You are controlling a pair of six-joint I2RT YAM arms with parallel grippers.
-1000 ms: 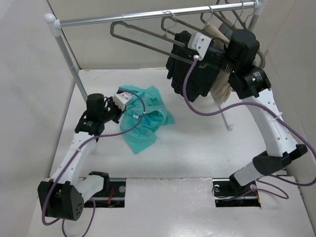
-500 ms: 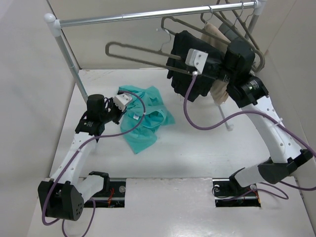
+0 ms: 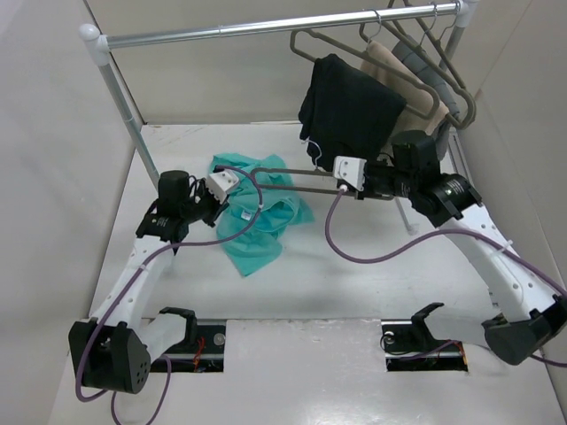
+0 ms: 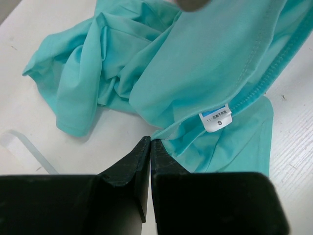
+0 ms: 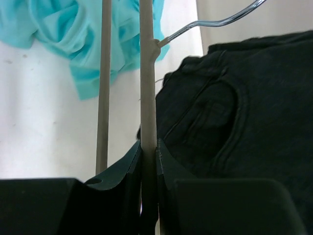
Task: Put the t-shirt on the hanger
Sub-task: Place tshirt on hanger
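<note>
The teal t-shirt (image 3: 266, 221) lies crumpled on the white table at centre left, its white neck label (image 4: 216, 117) facing up. My left gripper (image 3: 229, 188) is at its left edge. In the left wrist view the fingers (image 4: 150, 142) are shut, with a fold of the shirt's edge (image 4: 164, 137) drawn into their tips. My right gripper (image 3: 344, 181) is shut on the grey-taupe hanger (image 3: 301, 189), which lies level above the table and reaches left over the t-shirt. In the right wrist view one bar (image 5: 147, 73) runs between the shut fingers (image 5: 149, 144), and the silver hook (image 5: 210, 22) points right.
A metal rail (image 3: 266, 25) crosses the back on a white post (image 3: 120, 106). A black garment (image 3: 350, 106) and a tan garment (image 3: 403, 80) hang from it on other hangers, just behind my right gripper. Walls close in on both sides.
My right arm has brought the hanger down from rail height, so it now lies level over the t-shirt. The left arm and the shirt have stayed put.
</note>
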